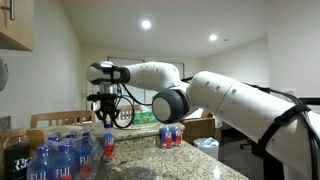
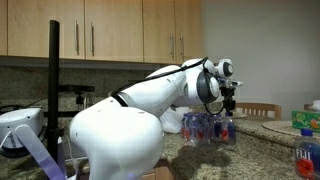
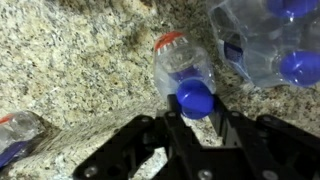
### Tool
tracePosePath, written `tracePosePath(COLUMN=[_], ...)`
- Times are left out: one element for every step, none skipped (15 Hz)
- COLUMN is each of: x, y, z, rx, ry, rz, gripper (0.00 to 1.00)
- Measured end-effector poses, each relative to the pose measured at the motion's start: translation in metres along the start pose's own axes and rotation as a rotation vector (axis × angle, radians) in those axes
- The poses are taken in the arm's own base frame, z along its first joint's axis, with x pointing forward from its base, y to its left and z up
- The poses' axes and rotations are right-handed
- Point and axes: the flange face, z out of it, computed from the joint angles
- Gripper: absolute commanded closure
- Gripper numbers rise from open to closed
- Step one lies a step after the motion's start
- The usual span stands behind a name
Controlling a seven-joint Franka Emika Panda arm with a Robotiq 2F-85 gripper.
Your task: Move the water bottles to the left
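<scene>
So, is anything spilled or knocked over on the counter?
Nothing stands out. The gripper is shut around the blue cap of one water bottle, and the granite counter looks dry; another bottle at the edge is too cropped to judge.

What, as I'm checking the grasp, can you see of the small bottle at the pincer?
The small bottle is clear, thin-looking plastic with a blue cap and a red label band farther down. Seen cap-first, it tilts above the speckled granite counter; whether its base touches is unclear. The black pincer is closed on its cap end. A wrapped pack of blue-capped bottles lies close by.
</scene>
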Motion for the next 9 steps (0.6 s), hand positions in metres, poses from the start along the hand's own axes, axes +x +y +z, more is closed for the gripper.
tracePosePath(x=[0.0016, 0.0028, 0.0036, 0.0041, 0.0044, 0.0045, 0.0046, 0.0047, 0.0049], y=[-0.0013, -0.0027, -0.004, -0.005, -0.0055, -0.0057, -0.0059, -0.0061, -0.0063], z=[-0.0001, -0.0001, 0.0001, 0.0007, 0.0018, 0.0035, 0.0054, 0.0076, 0.0099], rx=[0.012, 0.022, 0.031, 0.036, 0.037, 0.036, 0.033, 0.031, 0.028], ry=[0.01, 0.019, 0.026, 0.03, 0.031, 0.03, 0.028, 0.026, 0.024], rz=[0.001, -0.001, -0.002, -0.003, -0.005, -0.006, -0.006, -0.006, -0.006], gripper=[0.91, 0.91, 0.91, 0.91, 0.91, 0.91, 0.91, 0.91, 0.91])
